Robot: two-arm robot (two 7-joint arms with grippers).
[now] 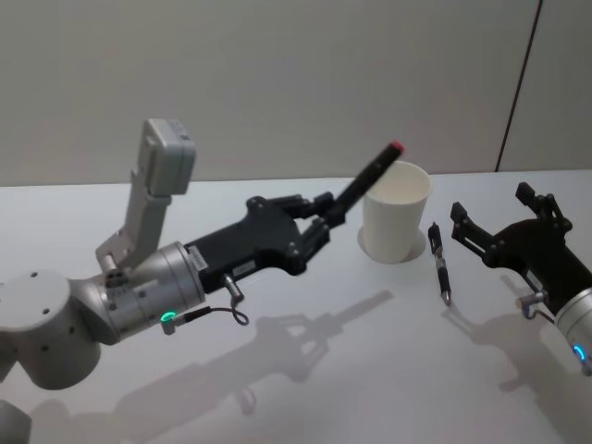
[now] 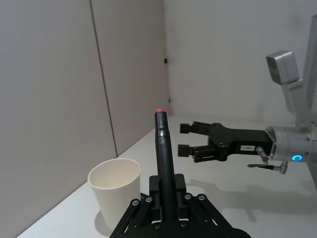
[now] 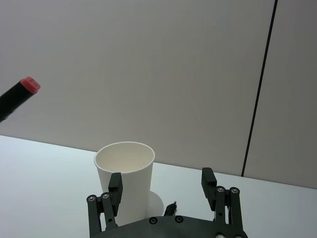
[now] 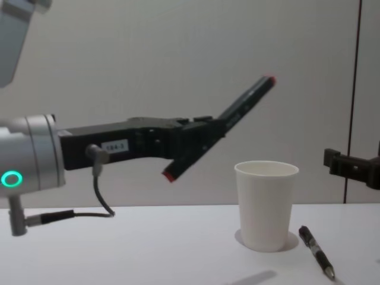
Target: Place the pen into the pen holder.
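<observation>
Above the white table (image 1: 305, 379), left gripper (image 1: 325, 220) clamps the thick black red-ended pen (image 1: 374, 172); right gripper (image 1: 494, 209) gapes.

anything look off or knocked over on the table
Nothing is spilled or damaged. The pen holder stands upright. The pen is held tilted in the left gripper, a red end up. A thinner pen lies flat on the table between the holder and the open right gripper.
</observation>
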